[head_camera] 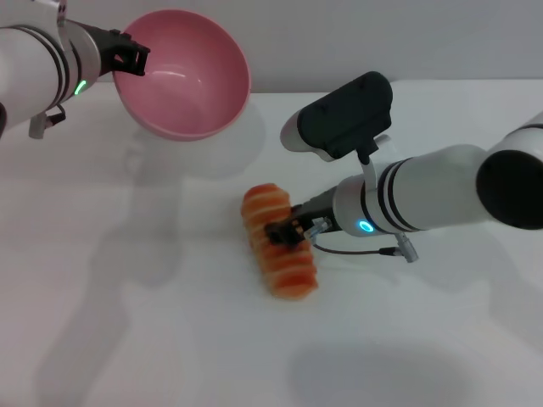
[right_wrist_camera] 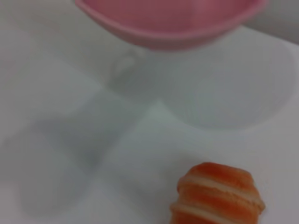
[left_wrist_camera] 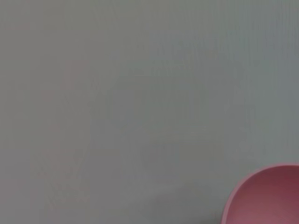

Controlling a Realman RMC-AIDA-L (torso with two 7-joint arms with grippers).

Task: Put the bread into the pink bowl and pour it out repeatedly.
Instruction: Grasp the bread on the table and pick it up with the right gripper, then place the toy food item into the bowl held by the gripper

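Left gripper (head_camera: pixel 134 58): up in the air at the far left of the head view, its dark fingers clamped on the rim of the pink bowl (head_camera: pixel 182 72) and carrying it clear of the table.

Pink bowl: hanging off the left gripper, tipped so its glossy inside faces the head camera and nothing lies in it; its shadow falls on the white table (head_camera: pixel 127 322) just below. The left wrist view catches only a curved slice of the bowl (left_wrist_camera: pixel 266 196) against a plain grey background.

Right gripper (head_camera: pixel 284 231): low over the table, right at the middle of the bread (head_camera: pixel 278 240), fingertips down on the loaf's ridged top. Whether the fingers are actually squeezing the loaf or just set against it, I cannot tell.

Bread: lying flat on the table directly under the right gripper's tips, stripes up, one end reaching away from the robot and the other toward it. It sits well apart from the left gripper and the bowl it carries, nearer the robot than both.

Right wrist view: the loaf's far end (right_wrist_camera: pixel 217 196) pokes out just ahead of this arm, orange and cream bands showing, with the bowl (right_wrist_camera: pixel 168 23) raised beyond it and bare tabletop (right_wrist_camera: pixel 70 116) between them.
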